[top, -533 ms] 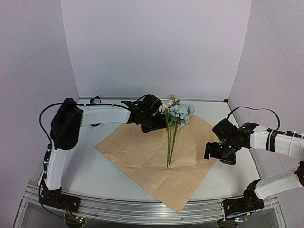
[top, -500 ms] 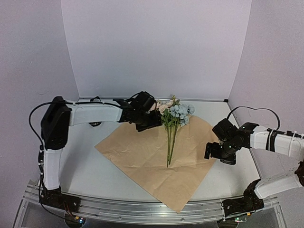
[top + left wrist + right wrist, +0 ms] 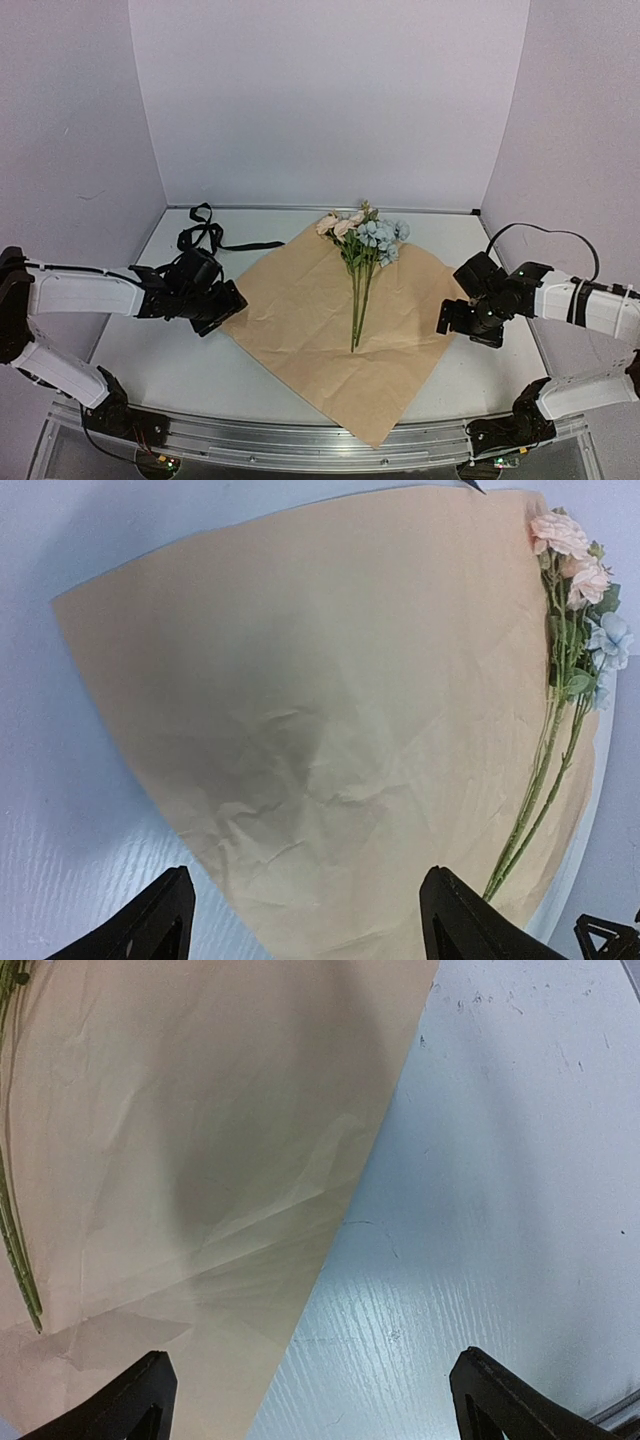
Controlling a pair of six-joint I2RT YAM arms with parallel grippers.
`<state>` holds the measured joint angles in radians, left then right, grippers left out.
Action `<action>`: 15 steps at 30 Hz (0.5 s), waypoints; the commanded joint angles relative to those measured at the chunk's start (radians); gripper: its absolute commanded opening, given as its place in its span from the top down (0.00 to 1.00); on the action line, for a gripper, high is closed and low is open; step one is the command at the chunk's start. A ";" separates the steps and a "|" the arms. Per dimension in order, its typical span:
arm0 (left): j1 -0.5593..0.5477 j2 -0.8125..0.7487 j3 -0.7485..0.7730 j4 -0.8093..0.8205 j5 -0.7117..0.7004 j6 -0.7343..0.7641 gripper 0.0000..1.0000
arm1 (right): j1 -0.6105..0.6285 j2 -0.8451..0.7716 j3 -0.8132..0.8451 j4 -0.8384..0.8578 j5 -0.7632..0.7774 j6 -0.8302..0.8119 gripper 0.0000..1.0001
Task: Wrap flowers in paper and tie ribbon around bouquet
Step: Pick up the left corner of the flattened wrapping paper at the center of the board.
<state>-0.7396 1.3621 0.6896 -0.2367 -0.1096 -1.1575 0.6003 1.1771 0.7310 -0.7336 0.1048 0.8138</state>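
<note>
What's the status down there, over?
Copy: left jaws open, right jaws open, nothing held. Flowers lie loose on flat paper, unwrapped. Ribbon back left, untouched, blocking nothing.

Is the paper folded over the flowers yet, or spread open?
Spread. The paper lies open, tan side up, creased but with no edge folded over; the flowers rest uncovered on top of it.

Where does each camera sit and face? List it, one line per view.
Top external: above and behind the bases, looking down at the paper, flowers and ribbon; both arms show.
Left wrist: above the paper's left part, looking down at it, with the flowers at the view's right edge; its own two fingertips show.
Right wrist: above the paper's right edge, looking down at the table; own fingertips show.
Shared: paper and green stems appear in all three.
</note>
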 commanded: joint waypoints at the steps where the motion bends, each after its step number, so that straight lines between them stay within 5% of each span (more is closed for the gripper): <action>1: 0.000 -0.120 -0.099 0.083 -0.010 -0.128 0.19 | -0.005 -0.031 -0.019 0.007 0.034 0.019 0.02; 8: 0.000 -0.157 -0.309 0.367 0.053 -0.225 0.24 | -0.005 -0.055 -0.048 0.018 0.030 0.050 0.02; 15: 0.000 -0.073 -0.377 0.591 0.056 -0.266 0.44 | -0.005 -0.085 -0.075 0.029 0.048 0.064 0.02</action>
<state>-0.7395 1.2567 0.3198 0.1541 -0.0589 -1.3781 0.5999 1.1126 0.6647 -0.7189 0.1138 0.8594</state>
